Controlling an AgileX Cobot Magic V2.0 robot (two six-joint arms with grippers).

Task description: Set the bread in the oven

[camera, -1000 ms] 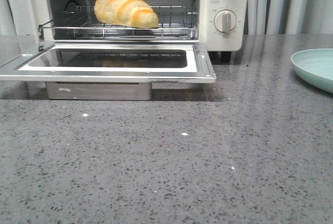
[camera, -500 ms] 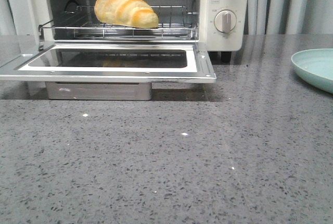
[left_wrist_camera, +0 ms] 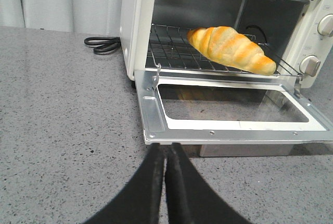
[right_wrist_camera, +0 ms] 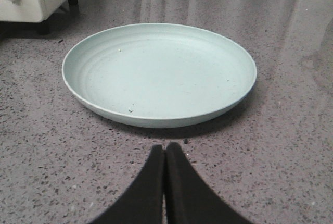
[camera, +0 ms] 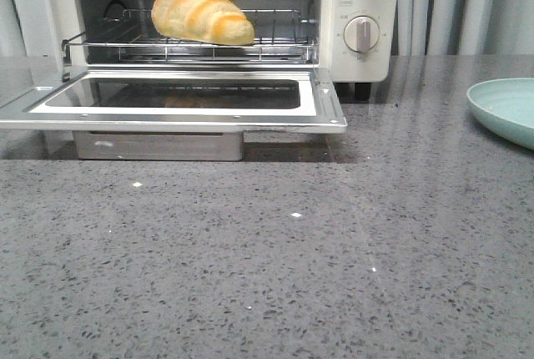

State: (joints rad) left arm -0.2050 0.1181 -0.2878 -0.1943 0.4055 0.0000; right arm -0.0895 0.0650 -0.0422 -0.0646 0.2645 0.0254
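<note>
Because the bread (camera: 202,13) already lies on the wire rack (camera: 275,42) inside the oven (camera: 359,58), the placing itself looks done, and what remains, if anything, would seem to be closing the door (camera: 179,100), which hangs open and flat toward the robot. The roll rests with its long axis running across the oven mouth, slightly angled, its tapered end pointing toward the knob side; nothing touches it but the rack. In the left wrist view the left gripper (left_wrist_camera: 164,156) has its dark fingers pressed together with nothing between them, and it sits low over the grey table (camera: 267,275), just in front of the near corner of the lowered door, with the bread beyond and above it, deeper in the cavity. The right gripper (right_wrist_camera: 165,159) likewise shows its fingers pressed together and empty, hovering near the rim of a pale green plate (right_wrist_camera: 156,73) that holds nothing, with only a corner of the oven showing off to one side. So the left arm is clearly the nearer one to the oven, and I judge any door-closing move would fall to it, reaching under the front edge of the door and lifting. Neither arm appears in the front view.
</note>
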